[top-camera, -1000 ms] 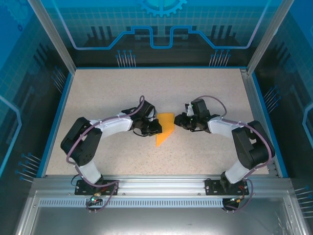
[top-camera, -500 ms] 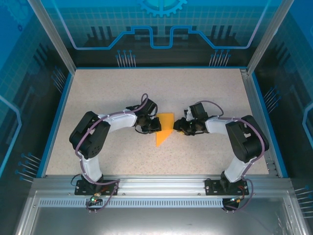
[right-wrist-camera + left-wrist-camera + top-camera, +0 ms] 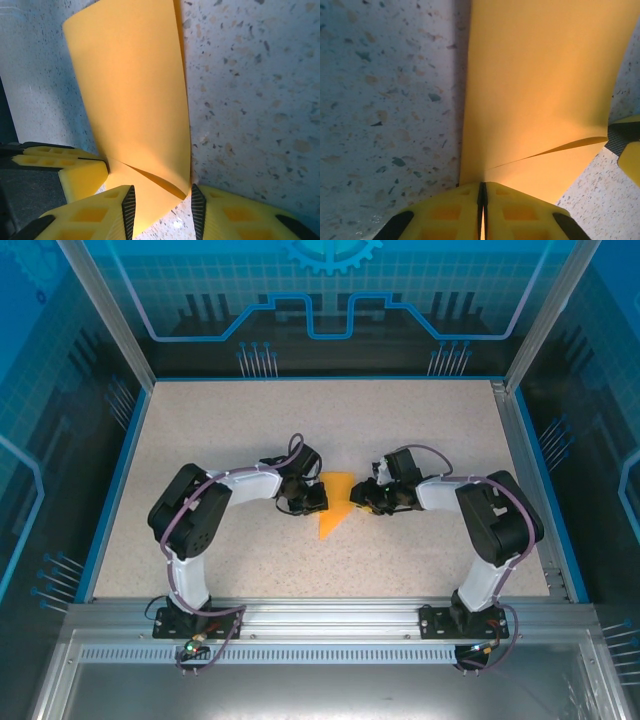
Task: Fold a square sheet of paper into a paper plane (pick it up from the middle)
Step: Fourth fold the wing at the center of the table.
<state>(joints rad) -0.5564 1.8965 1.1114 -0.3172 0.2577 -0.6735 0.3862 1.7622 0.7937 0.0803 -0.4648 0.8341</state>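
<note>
1. The orange-yellow sheet of paper (image 3: 337, 502) lies folded on the speckled table (image 3: 450, 420). From above it is a narrow shape, broad at its far end and tapering to a point at its near end.
2. The left hand (image 3: 318, 498) is at the paper's left edge. In its own wrist camera the left hand (image 3: 482, 186) has its two yellow fingers pressed together, with the edge of the paper (image 3: 535, 75) running into the thin seam between them (so it is gripping the sheet).
3. An upper layer of the paper rises off the lower one, leaving a dark slit that opens toward the paper's right side.
4. The right hand (image 3: 362, 498) is at the paper's right edge, opposite the left hand.
5. In the right wrist camera the right hand (image 3: 160, 192) has its fingers (image 3: 107, 210) spread apart, and the corner of the paper (image 3: 135, 85) sits in the gap between them. It is open, not clamped.
6. A yellow finger of the left hand (image 3: 75, 167) touches the paper's other side.
</note>
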